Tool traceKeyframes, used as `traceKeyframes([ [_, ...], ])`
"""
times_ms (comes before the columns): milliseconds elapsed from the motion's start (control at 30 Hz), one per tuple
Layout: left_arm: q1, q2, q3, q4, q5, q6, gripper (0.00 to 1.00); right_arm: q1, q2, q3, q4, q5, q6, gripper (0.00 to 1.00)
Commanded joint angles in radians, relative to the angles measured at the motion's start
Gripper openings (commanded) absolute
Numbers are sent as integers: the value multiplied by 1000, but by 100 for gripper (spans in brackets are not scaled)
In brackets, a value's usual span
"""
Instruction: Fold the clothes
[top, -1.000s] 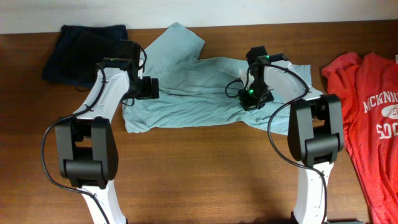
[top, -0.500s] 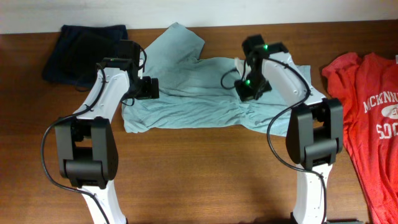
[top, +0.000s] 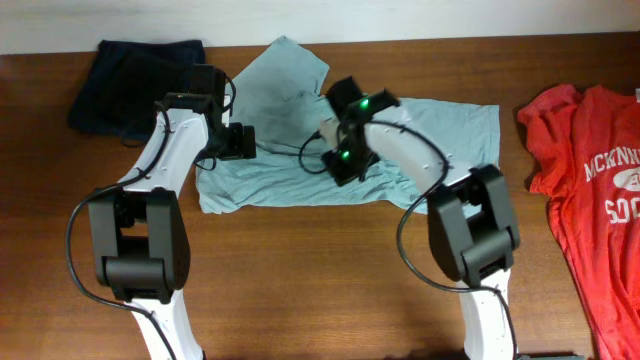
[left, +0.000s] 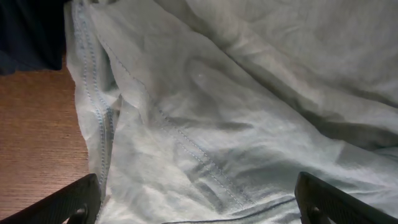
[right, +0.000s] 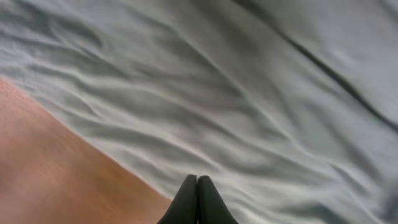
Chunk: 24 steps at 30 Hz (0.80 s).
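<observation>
Two arms reach over the wooden counter (top: 330, 260), both of them above the same garment; the pale grey-teal T-shirt (top: 275, 178) lies spread and rumpled across the middle of the counter toward its far edge, one part running up to that edge; the red T-shirt (top: 595, 190) with white lettering lies flat along the right edge, well apart from both arms; a dark navy garment (top: 125, 75) sits folded at the far left corner, just beside the teal shirt's left side. The left claw (top: 238, 142) hangs over the left part of the teal shirt with its jaws spread wide; its wrist view shows one of the fingers (left: 68, 202) at each lower corner and a stitched seam of the shirt between them, nothing gripped. The right claw (top: 345, 165) is over the shirt's middle, near the hem facing the near edge; its tips (right: 197, 199) are pressed together above wrinkled cloth beside bare wood; whether they pinch any fabric cannot be told.
</observation>
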<state>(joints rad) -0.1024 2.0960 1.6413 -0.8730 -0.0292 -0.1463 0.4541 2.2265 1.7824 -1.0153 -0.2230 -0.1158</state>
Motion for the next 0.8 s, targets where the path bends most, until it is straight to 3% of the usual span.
traceKeyframes([
  [0,7,-24,14,1,8,6,99,17,-8,-64,71,13,8,4],
  [267,7,-24,14,1,8,6,99,22,-7,-89,101,20,82,4],
  [500,7,-24,14,1,8,6,99,56,38,-90,173,24,307,4],
  [767,7,-24,14,1,8,6,99,132,71,-90,186,23,368,4],
])
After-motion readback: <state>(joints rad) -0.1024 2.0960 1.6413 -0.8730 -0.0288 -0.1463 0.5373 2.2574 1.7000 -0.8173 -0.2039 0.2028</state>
